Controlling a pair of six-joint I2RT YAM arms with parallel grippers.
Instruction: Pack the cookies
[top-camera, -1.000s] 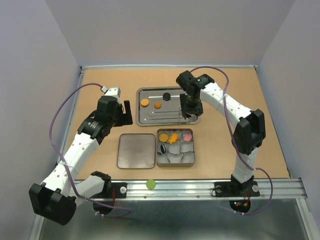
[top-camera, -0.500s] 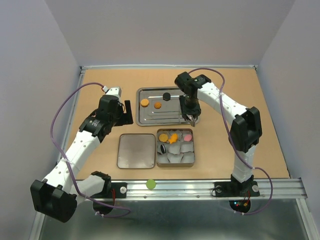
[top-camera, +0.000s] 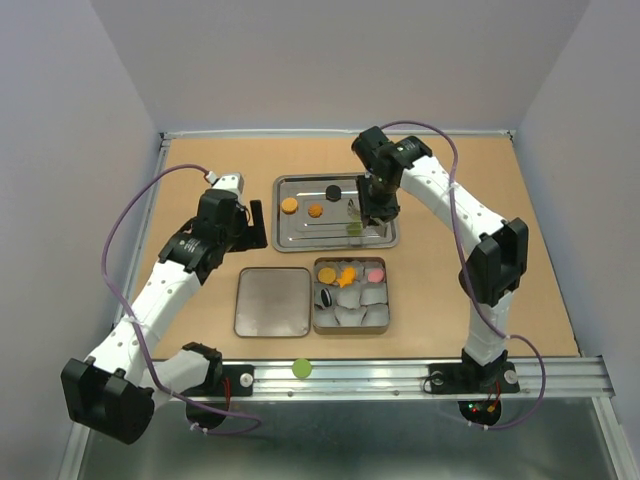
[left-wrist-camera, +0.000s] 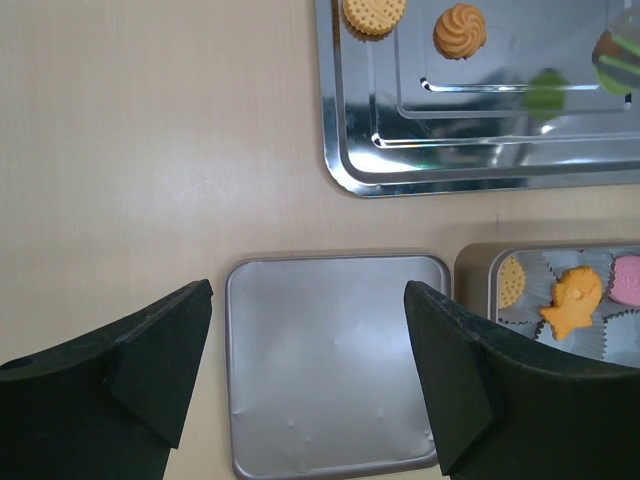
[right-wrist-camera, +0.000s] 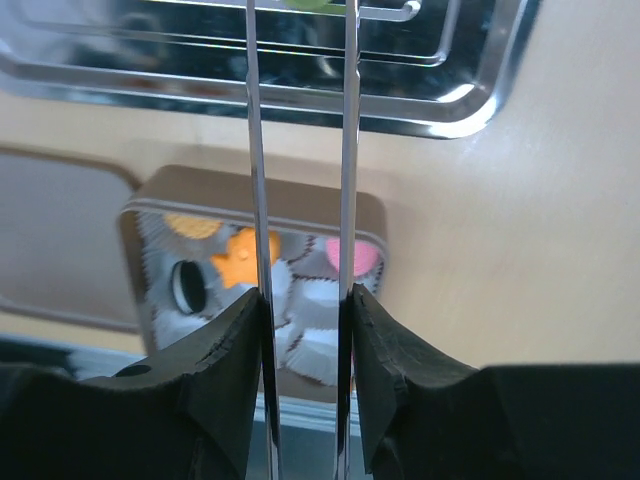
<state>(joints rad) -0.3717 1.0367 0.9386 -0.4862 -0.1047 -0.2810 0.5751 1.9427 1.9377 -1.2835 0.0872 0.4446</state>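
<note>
Wrist view alone shows right jaws pinching metal tongs that hold green cookie; left jaws gape wide.

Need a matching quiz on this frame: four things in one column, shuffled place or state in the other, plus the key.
Things
1. orange swirl cookie
2. pink cookie
3. tin lid
4. left gripper

Place or state
a. flat on the table, left of the tin
b. open
c. on the steel tray
d. inside the tin

Pairs: 1-c, 2-d, 3-a, 4-b
</note>
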